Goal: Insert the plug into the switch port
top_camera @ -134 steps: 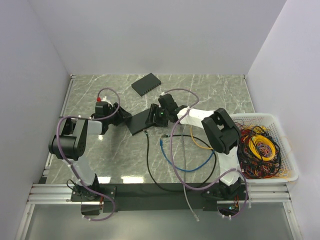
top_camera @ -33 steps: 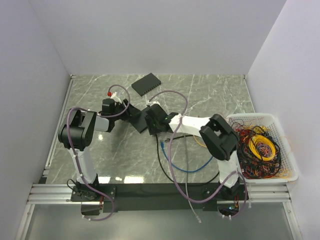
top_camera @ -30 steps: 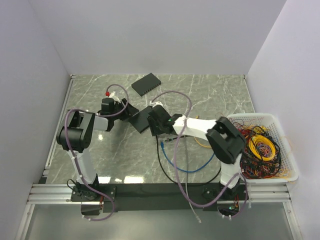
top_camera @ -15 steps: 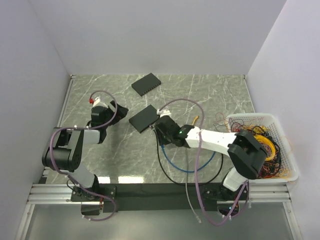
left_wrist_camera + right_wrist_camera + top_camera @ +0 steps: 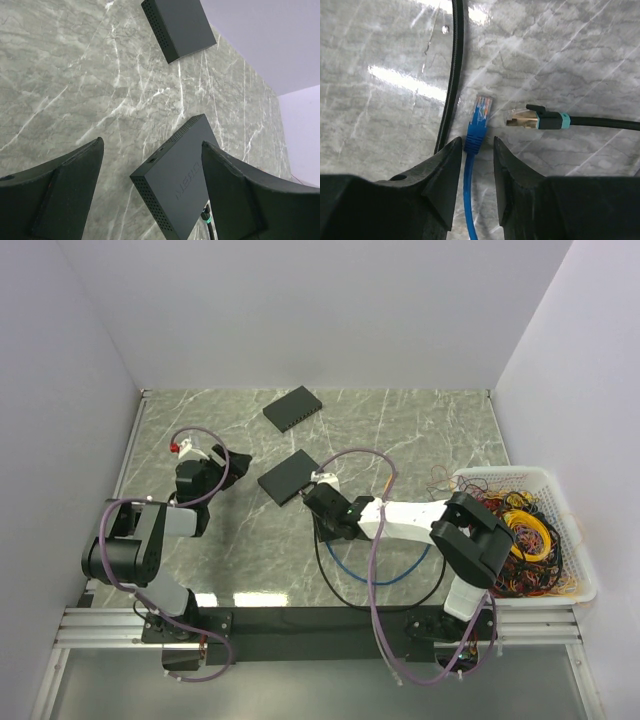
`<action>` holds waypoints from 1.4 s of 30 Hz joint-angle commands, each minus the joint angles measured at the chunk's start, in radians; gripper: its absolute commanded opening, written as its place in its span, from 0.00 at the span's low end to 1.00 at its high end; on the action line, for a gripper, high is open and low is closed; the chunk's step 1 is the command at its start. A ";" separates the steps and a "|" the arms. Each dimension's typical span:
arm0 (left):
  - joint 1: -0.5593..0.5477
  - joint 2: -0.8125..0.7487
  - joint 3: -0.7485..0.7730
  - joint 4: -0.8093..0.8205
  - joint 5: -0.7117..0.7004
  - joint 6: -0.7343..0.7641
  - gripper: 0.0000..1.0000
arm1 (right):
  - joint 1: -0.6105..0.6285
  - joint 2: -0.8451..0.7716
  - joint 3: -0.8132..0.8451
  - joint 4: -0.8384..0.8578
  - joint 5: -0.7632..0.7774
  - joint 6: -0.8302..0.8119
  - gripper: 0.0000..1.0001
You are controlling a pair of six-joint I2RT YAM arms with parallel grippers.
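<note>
Right gripper (image 5: 475, 147), fingers narrowly apart, straddles the blue cable's tip (image 5: 479, 112), so it may clamp the wrong connector; the plug (image 5: 391, 480) lies untouched right beside that tip, well apart from the switch (image 5: 293, 408) by the far edge. Left gripper (image 5: 152, 145) gapes wide, empty; the black slab's (image 5: 175, 192) raised lettering is unreadable.

— Can you see the plug?
— Yes, in my right wrist view. From above, the orange-yellow cable (image 5: 389, 484) is a mere thread, and its tip is too small to tell.
— The switch port?
— My left wrist view cuts the oblong box (image 5: 178, 26) at the top edge (only a vented side shows); any socket is out of sight.
— And the other leads?
— The blue cable (image 5: 474, 135) leaves at the bottom edge between the fingers of my right pincer (image 5: 477, 145); the black cable (image 5: 600, 122) runs off the right edge.
</note>
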 commanded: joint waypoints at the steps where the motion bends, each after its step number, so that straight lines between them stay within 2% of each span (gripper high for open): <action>1: 0.005 -0.032 -0.015 0.070 0.018 0.002 0.85 | 0.013 0.025 0.007 0.014 0.030 0.031 0.38; 8: 0.007 -0.041 -0.019 0.076 0.045 0.012 0.83 | 0.018 0.047 -0.017 0.031 0.017 0.050 0.07; 10: 0.007 -0.060 -0.025 0.081 0.059 0.020 0.83 | 0.019 0.001 -0.042 0.047 0.036 0.048 0.03; 14: 0.007 -0.125 -0.053 0.121 0.108 0.034 0.83 | 0.019 -0.153 -0.128 0.107 0.044 -0.037 0.01; 17: 0.007 -0.162 -0.083 0.174 0.166 0.049 0.83 | 0.018 -0.300 -0.174 0.176 -0.050 -0.123 0.00; 21: 0.007 -0.218 -0.099 0.208 0.226 0.051 0.81 | 0.016 -0.481 -0.214 0.283 -0.324 -0.212 0.00; 22: 0.007 -0.221 -0.097 0.213 0.240 0.048 0.81 | 0.016 -0.501 -0.217 0.311 -0.426 -0.229 0.00; 26: 0.007 -0.227 -0.096 0.252 0.303 0.029 0.81 | 0.016 -0.564 -0.211 0.327 -0.577 -0.266 0.00; 30: 0.007 -0.254 -0.114 0.320 0.363 0.019 0.81 | 0.015 -0.608 -0.214 0.339 -0.697 -0.288 0.00; 33: 0.007 -0.267 -0.111 0.309 0.360 0.023 0.81 | 0.016 -0.615 -0.211 0.350 -0.771 -0.302 0.00; 37: 0.007 -0.247 -0.105 0.299 0.337 0.023 0.82 | 0.015 -0.596 -0.205 0.347 -0.754 -0.314 0.00; 41: 0.007 -0.126 0.006 0.127 0.274 0.040 0.80 | 0.016 -0.472 -0.122 0.227 -0.468 -0.315 0.00; 42: 0.007 -0.094 0.022 0.128 0.271 0.034 0.80 | 0.015 -0.373 -0.091 0.195 -0.423 -0.315 0.00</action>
